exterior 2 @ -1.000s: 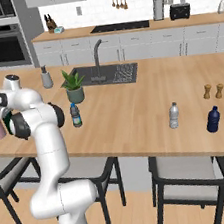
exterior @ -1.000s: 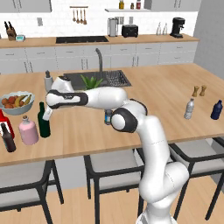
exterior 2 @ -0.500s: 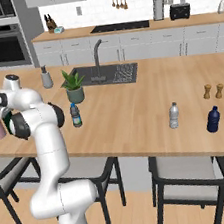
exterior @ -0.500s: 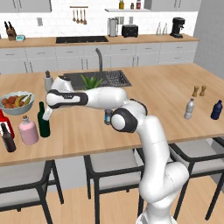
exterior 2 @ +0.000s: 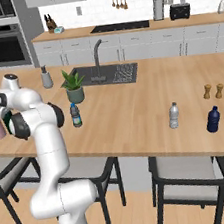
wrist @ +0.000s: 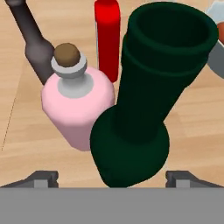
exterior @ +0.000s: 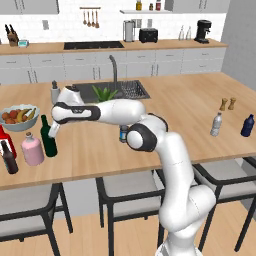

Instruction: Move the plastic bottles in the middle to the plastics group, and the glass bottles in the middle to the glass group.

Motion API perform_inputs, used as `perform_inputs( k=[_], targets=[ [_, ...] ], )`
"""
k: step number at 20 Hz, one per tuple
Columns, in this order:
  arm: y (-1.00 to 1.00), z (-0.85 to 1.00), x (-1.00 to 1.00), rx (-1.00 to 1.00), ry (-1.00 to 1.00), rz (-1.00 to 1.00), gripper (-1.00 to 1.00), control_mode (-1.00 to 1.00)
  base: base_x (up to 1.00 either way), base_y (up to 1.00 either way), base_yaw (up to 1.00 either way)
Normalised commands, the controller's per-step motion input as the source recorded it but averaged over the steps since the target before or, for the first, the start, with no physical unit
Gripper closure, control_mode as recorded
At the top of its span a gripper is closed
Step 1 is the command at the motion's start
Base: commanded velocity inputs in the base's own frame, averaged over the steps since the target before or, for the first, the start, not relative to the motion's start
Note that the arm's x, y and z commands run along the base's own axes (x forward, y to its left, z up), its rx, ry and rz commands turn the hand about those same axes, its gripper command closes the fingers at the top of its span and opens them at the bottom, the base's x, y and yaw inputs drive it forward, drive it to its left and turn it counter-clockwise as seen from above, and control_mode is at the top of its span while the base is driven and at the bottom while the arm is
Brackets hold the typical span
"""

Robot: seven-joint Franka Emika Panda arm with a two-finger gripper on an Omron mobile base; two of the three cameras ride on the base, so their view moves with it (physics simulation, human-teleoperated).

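Observation:
The tall dark green wine bottle (wrist: 144, 96) stands upright on the counter, seen as a green bottle (exterior: 48, 137) at the left end of the island. My gripper (wrist: 111, 179) is open, its fingertips (wrist: 41, 178) wide apart on either side of the bottle and off it. From the side, the gripper (exterior: 52, 131) sits by the bottle's neck. The squat pink bottle (wrist: 76, 105) stands just beside it, also (exterior: 32, 149). Close by on the left are the red bottle (wrist: 107, 39) and the slim dark brown bottle (wrist: 33, 43). The small water bottle (exterior 2: 75, 115) with blue cap stands mid-counter.
A fruit bowl (exterior: 19, 117) sits just behind the glass bottles. A potted plant (exterior 2: 73, 86) and the sink (exterior 2: 106, 74) lie further back. A greyish clear bottle (exterior: 216, 124) and a dark blue bottle (exterior: 247, 125) stand at the right end, near two shakers (exterior: 226, 104).
The fingers have spread wide and let go of the green bottle, which stays upright in the same spot. The arm has hardly moved.

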Motion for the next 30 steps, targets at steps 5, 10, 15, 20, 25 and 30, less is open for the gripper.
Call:
perform_inputs(
  k=[5,10,15,20,25,30],
  targets=[
    [-0.21,0.45,-0.20,-0.03,0.00,-0.08,-1.00,-1.00,0.00,0.00,0.00],
    [-0.88,0.34,-0.53,0.00,-0.01,-0.22,-1.00,-1.00,0.00,0.00,0.00],
    [-1.00,0.02,-0.52,0.00,0.00,-0.33,-1.00,-1.00,0.00,0.00,0.00],
    [-1.00,0.01,-0.40,-0.01,0.00,-0.38,-1.00,-1.00,0.00,0.00,0.00],
    [-0.98,0.03,0.00,-0.04,0.14,-0.51,-1.00,-1.00,0.00,0.00,0.00],
    [-1.00,-0.27,0.03,0.12,0.06,-0.39,-1.00,-1.00,0.00,0.00,0.00]
  ],
)
